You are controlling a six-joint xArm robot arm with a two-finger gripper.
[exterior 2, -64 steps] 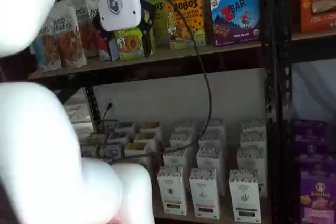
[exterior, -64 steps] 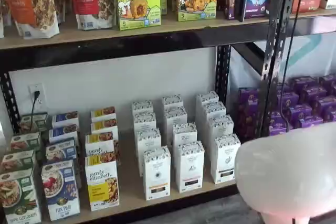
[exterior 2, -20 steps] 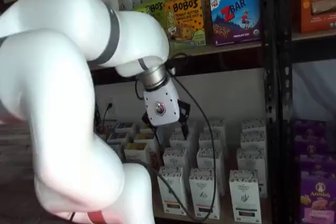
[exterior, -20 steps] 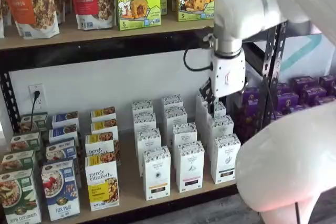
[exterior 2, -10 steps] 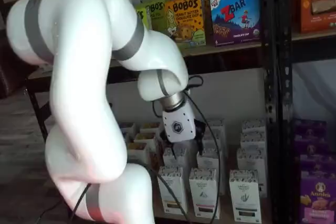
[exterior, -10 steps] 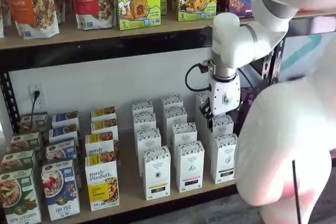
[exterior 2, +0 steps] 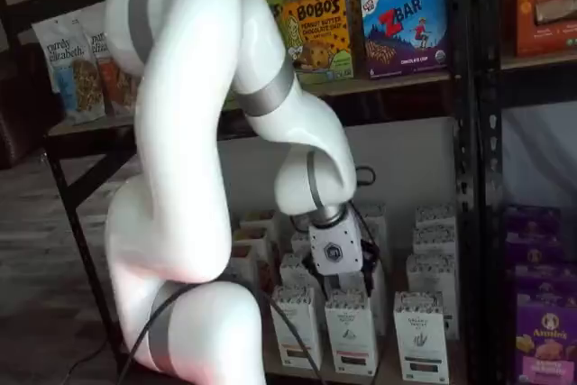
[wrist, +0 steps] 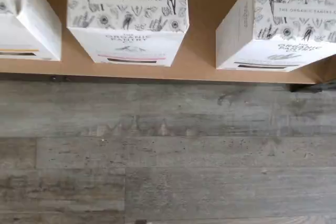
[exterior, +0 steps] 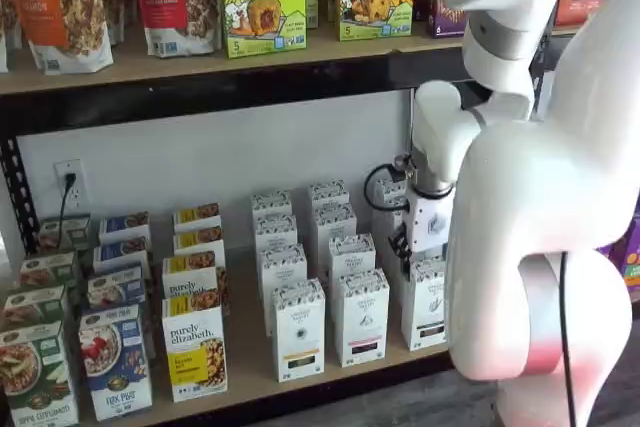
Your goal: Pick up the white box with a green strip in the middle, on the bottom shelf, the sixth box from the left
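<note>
The white box with the greenish strip [wrist: 278, 30] stands at the front edge of the bottom shelf [wrist: 199, 72]. It also shows in both shelf views [exterior: 428, 309] [exterior 2: 420, 335], at the right end of the front row. Beside it stands the alike carton with a pink strip [wrist: 127, 19] [exterior: 361, 317]. My gripper [exterior: 408, 247] [exterior 2: 332, 279] hangs low over the front cartons, close above the white box and the pink-strip one. Only dark bits of its fingers show under the white body, but they are open.
More white cartons stand in rows behind [exterior: 328, 217]. Granola boxes [exterior: 195, 347] fill the shelf's left part. A black upright [exterior 2: 469, 178] and purple boxes [exterior 2: 545, 331] are at the right. The upper shelf [exterior: 200, 57] is overhead. Grey plank floor [wrist: 168, 156] lies below the shelf edge.
The arm has come down from upper-shelf height to just above the front white cartons and moved a little right. The wrist now sits low over the front row.
</note>
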